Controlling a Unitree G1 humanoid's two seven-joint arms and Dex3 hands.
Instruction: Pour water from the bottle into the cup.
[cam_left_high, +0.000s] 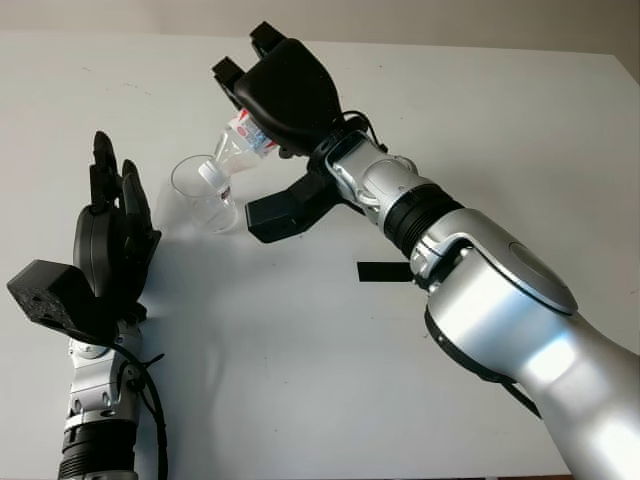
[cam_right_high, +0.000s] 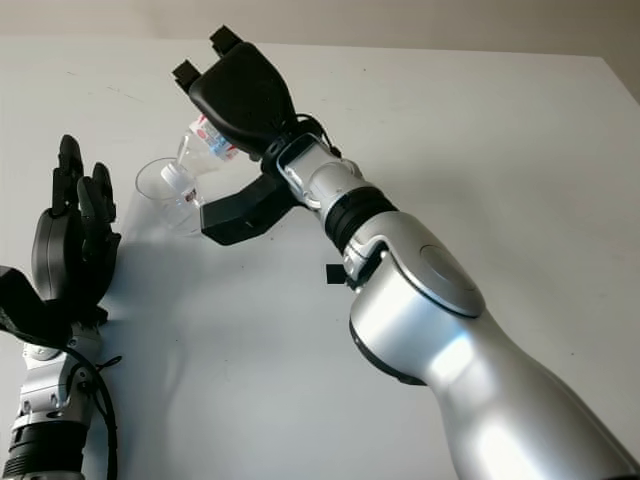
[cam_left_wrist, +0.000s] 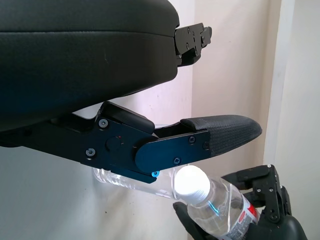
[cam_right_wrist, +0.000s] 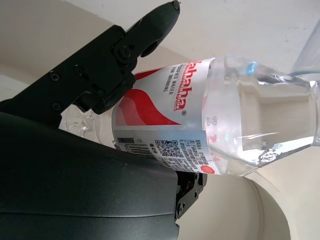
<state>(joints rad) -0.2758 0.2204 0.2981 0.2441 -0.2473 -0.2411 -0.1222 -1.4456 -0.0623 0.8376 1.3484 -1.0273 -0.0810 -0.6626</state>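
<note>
The right hand (cam_left_high: 285, 90) grips the bottle (cam_left_high: 243, 140) around its labelled body, fingers wrapped tight, and holds it tipped neck-down so the white cap (cam_left_wrist: 192, 180) sits at the rim of the clear cup (cam_left_high: 200, 195) on the white tabletop (cam_left_high: 300, 340). The cap looks closed, so no water can leave yet. To pour well, keep the mouth centred over the cup's opening, tilt gradually, and avoid nudging the light cup. The left hand (cam_left_high: 110, 240) is open, near the cup's left.
</note>
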